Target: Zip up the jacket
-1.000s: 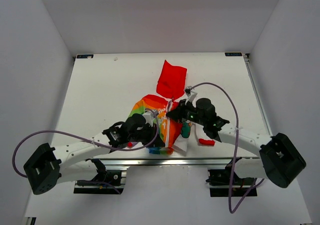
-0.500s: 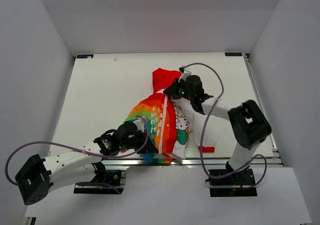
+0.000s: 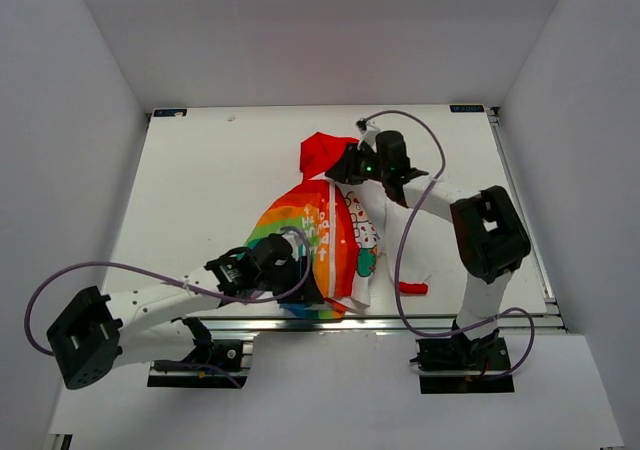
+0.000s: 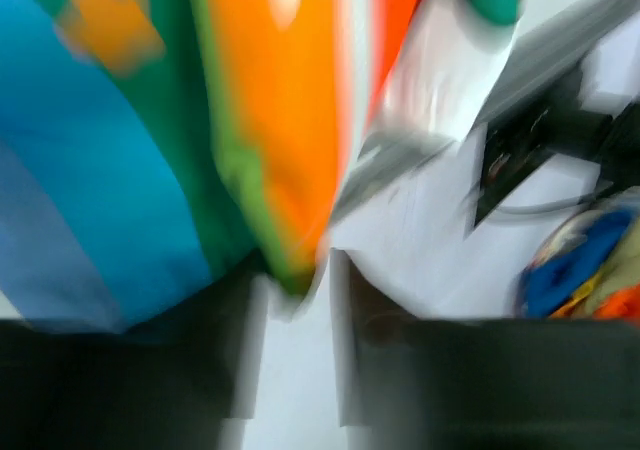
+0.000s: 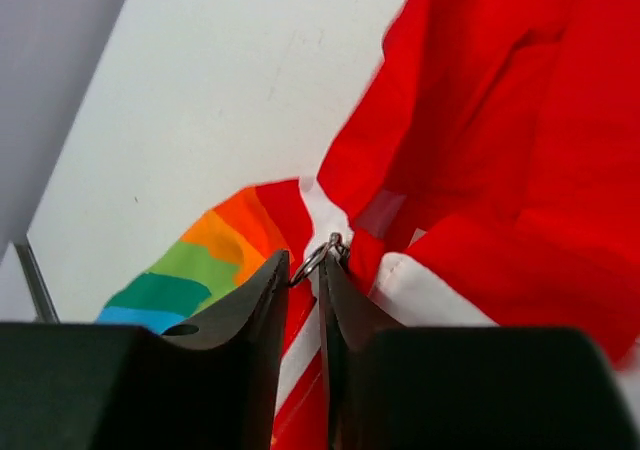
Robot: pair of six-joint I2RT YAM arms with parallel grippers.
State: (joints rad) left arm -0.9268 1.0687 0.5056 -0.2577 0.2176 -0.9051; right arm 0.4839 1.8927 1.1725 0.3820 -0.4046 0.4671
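Note:
The jacket (image 3: 300, 232) lies flat, red hood (image 3: 322, 152) toward the far side, rainbow half on the left, white cartoon half (image 3: 362, 235) on the right. Its two halves meet along the zip from hem to collar. My right gripper (image 3: 343, 167) is at the collar. In the right wrist view its jaws (image 5: 303, 262) stand a little apart, and the metal ring of the zip pull (image 5: 322, 253) sits at their tips. My left gripper (image 3: 316, 292) is at the bottom hem. The left wrist view is blurred; the left gripper (image 4: 298, 270) is open, with the hem's corner (image 4: 290, 270) at its tips.
The red cuff of the jacket's white sleeve lies on the table to the right. The metal rail (image 3: 400, 322) runs along the table's near edge just in front of the hem. White walls close in the table's sides and back. Purple cables loop over both arms.
My right gripper travelled from the jacket's middle up to the collar, and the crumpled jacket is now stretched out with its halves joined. Both grippers' jaws have parted. The left arm shifted slightly at the hem.

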